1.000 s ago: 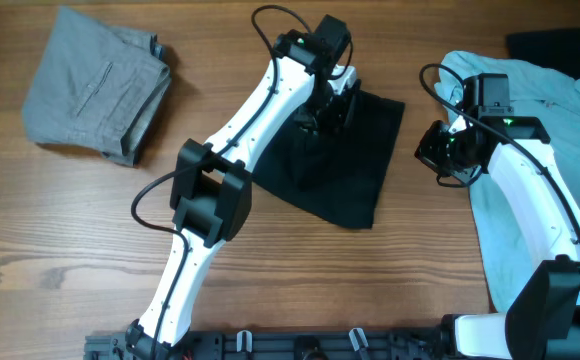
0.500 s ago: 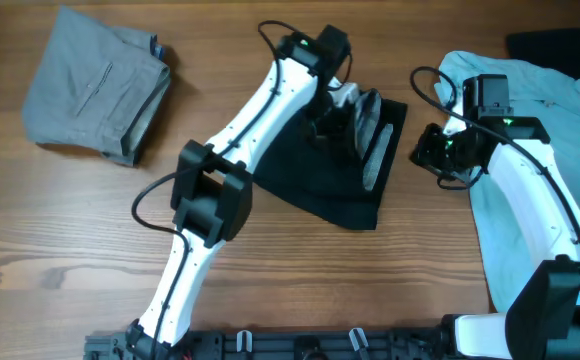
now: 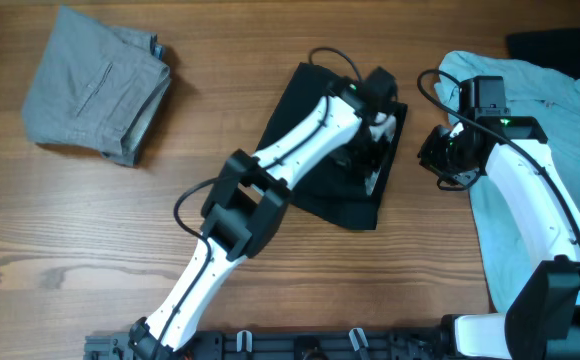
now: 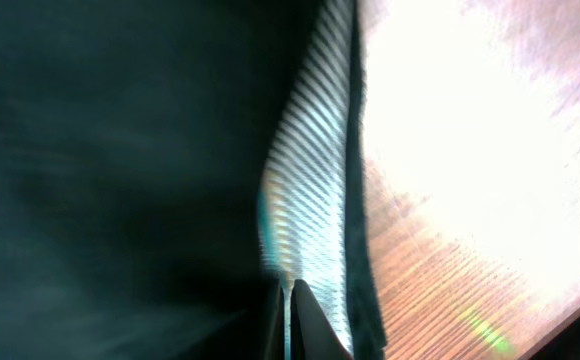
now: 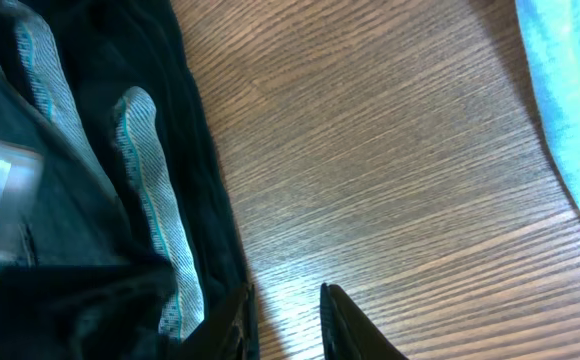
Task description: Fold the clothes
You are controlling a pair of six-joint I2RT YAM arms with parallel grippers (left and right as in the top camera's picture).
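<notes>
The wooden table [image 3: 90,230] fills the overhead view. The light blue T-shirt [image 3: 570,130] sprawls unfolded down the right edge. The black shorts [image 3: 345,205] lie at upper centre as a slanted dark slab. The grey shorts [image 3: 95,85] sit in a folded bundle at upper left.

From where I stand, the black pair looks to be the one in hand, part way through a fold. The left arm reaches diagonally across it from the lower middle. The left gripper [image 3: 373,150] is over the shorts' right side, where a pale strip of lining [image 4: 305,200] shows turned up. In the blurred left wrist view its tips look pinched together on that striped edge.

The right gripper [image 5: 288,320] hangs just right of the shorts. Its fingers are spread with bare wood between them, and the black hem lies just beside the one nearer the left of the frame, not gripped.

Next, I'd guess, the held edge needs carrying over and laying flat. The right claw could pin or smooth the near hem.
</notes>
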